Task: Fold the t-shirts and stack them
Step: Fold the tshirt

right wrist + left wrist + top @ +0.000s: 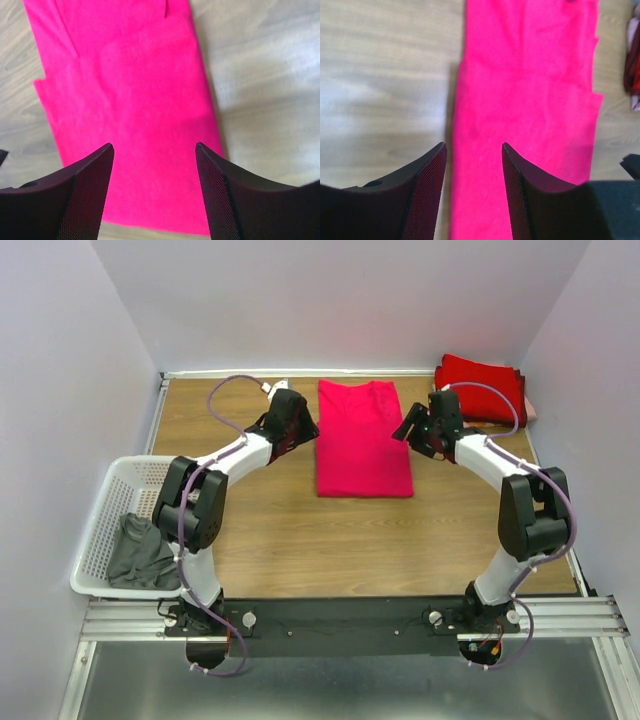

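Grippers: left gripper (473,146) and right gripper (153,146), jaws spread, both empty.
Pink t-shirt (363,440): flat between them, long axis running near-to-far, one long edge under each gripper, equally near.
Red stack (482,388): just beyond right gripper, likely that arm's reach.

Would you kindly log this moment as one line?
pink t-shirt: folded | left end effector: open, over its edge | right end effector: open, over it
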{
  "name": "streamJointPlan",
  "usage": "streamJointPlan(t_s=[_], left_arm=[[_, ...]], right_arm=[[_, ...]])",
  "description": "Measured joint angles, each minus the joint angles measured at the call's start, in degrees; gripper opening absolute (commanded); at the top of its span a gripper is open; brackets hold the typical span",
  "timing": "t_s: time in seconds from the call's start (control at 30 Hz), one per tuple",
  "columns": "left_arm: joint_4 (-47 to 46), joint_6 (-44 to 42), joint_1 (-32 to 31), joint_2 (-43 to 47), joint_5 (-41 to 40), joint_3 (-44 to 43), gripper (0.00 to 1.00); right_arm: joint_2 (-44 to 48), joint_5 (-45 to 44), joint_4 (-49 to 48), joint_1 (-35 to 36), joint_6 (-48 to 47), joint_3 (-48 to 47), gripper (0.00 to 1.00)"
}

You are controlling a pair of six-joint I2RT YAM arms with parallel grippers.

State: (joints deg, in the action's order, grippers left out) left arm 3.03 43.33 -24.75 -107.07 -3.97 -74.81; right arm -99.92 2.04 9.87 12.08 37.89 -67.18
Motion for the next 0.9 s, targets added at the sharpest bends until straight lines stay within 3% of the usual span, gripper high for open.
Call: streamJointPlan(t_s=[0.23, 0.4, 0.67, 0.9], left_arm=[[-0.42, 1.44, -1.03, 3.34, 0.00, 7.45, 0.56], [-0.39, 1.95, -2.82, 7.06, -0.04, 12.48, 0.66], [-0.70, 2.49, -5.62, 13.94, -0.04, 17.38, 0.74], [-1.05, 3.78, -7.76, 18.64, -0.37, 22.69, 0.74]], right_arm=[[5.62, -0.04, 0.07, 0.50, -0.02, 5.84, 0.73], [9.73, -0.13, 0.07, 0.50, -0.02, 10.71, 0.73], [16.87, -0.22, 0.04, 0.50, 0.00, 18.36, 0.72], [22.25, -0.22, 0.09, 0.52, 0.55, 25.81, 0.70]])
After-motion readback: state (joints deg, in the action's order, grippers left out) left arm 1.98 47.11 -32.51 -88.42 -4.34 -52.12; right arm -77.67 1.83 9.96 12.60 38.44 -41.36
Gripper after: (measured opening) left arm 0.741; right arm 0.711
